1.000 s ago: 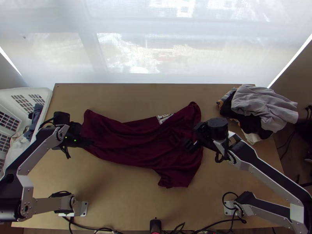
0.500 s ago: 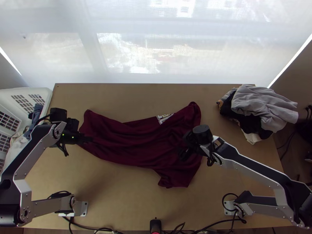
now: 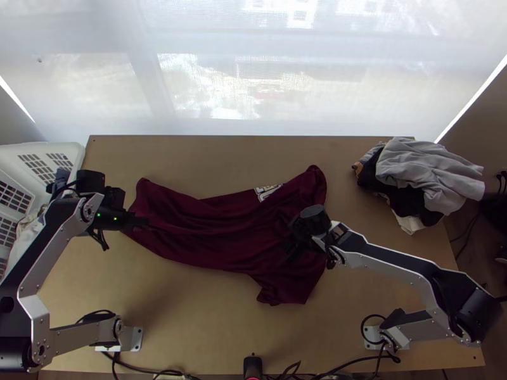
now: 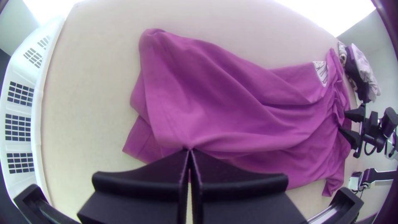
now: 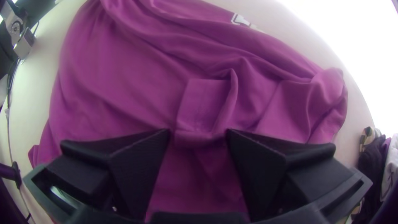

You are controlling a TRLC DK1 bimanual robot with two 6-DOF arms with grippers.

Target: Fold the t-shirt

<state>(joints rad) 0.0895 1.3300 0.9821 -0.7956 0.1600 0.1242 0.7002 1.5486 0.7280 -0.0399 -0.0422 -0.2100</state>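
The dark red t-shirt point(image 3: 209, 234) lies lengthwise across the table, wrinkled and partly folded over, its white print on the far edge. At its left end is the left gripper point(image 3: 146, 223); in the left wrist view this gripper point(image 4: 189, 150) is shut, with creases of the t-shirt point(image 4: 215, 103) running to its fingertips. Over the shirt's right part stands the right gripper point(image 3: 290, 248). The right wrist view has that gripper point(image 5: 198, 135) open, a small raised flap of the t-shirt point(image 5: 203, 103) between and beyond its fingers.
A pile of grey and black clothes point(image 3: 421, 177) lies at the table's far right corner. The white basket point(image 3: 66, 152) holding cloth stands along the left edge. Bare tabletop point(image 3: 190, 323) lies on the near side of the shirt.
My left gripper has moved a little up, and the shirt's left edge has stayed about where it was. The right gripper has moved left and slightly nearer, over the shirt.
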